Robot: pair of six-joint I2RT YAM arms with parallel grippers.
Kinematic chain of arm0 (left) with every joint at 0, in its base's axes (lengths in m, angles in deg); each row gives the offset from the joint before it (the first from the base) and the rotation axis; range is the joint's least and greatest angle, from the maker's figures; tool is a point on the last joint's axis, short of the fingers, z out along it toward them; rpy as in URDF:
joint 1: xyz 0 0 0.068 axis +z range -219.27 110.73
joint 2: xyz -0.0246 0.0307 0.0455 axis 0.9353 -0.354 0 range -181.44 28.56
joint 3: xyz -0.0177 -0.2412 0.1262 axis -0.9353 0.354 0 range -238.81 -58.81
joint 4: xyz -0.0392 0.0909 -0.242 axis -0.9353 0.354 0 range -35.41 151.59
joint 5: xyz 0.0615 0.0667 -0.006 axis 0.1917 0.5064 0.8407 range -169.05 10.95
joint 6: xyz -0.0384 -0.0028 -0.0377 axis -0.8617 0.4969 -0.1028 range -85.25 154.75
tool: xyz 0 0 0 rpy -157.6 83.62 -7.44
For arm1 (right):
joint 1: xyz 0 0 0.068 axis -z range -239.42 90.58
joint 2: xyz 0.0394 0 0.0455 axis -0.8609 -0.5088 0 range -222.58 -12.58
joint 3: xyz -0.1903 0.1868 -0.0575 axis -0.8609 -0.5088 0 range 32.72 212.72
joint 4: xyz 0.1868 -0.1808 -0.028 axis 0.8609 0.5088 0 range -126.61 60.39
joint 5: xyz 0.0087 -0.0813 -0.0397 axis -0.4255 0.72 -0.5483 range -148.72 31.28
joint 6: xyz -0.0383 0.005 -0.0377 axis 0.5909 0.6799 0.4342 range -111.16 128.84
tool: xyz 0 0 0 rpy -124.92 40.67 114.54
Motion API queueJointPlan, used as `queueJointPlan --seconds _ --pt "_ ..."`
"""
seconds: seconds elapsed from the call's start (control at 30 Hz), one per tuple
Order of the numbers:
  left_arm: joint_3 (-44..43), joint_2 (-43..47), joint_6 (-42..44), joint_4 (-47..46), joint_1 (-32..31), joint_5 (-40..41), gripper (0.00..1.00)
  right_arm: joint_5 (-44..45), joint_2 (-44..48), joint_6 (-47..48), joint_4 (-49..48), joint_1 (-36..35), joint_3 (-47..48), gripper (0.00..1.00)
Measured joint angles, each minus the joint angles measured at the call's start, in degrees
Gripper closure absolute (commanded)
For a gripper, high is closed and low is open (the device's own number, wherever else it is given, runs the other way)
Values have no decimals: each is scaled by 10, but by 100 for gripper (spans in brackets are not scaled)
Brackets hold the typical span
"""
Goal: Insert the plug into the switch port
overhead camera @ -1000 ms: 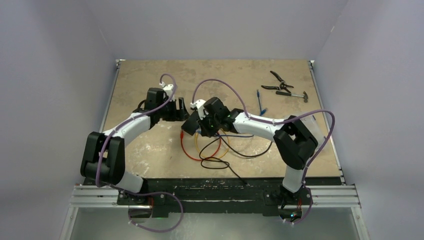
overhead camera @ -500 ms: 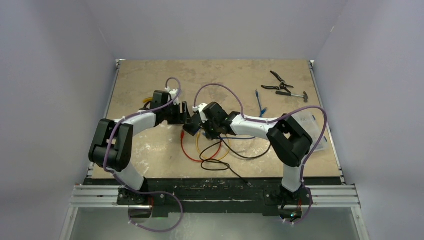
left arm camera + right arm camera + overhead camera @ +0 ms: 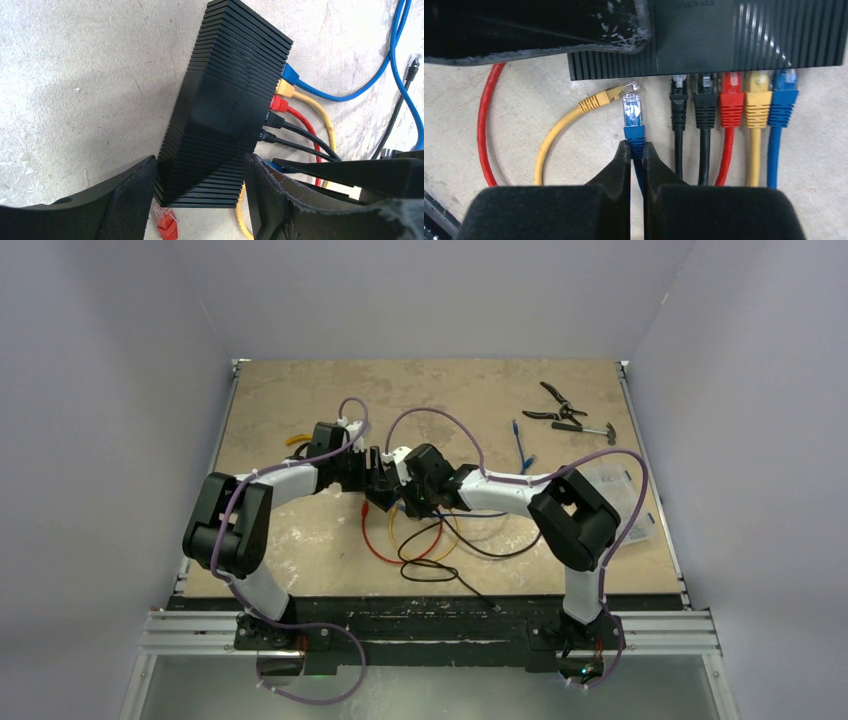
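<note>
Switch (image 3: 225,100), flat on table (image 3: 75,75), near end straddled by my left gripper (image 3: 200,175) to brace it, though I cannot tell if it clamps; blue plug (image 3: 632,111), pinched at its boot by my right gripper (image 3: 636,150), aimed just short of the socket edge.

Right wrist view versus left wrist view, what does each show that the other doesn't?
Only right wrist: the right jaws shut on the blue plug, its clear tip short of the switch. Only left wrist: the switch's whole ribbed top, left fingers flanking its end, a small red connector beside it. Both: five cables plugged in, two black, red, yellow, blue.
</note>
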Motion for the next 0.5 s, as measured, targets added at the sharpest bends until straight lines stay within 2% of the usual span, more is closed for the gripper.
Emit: queueJointPlan --seconds 0.3,0.5 --pt "0 -11 0 -12 -1 0 40 -72 -8 33 -17 -8 0 100" --pt "-1 -14 -2 -17 -2 0 43 -52 -5 16 -29 -18 -10 100"
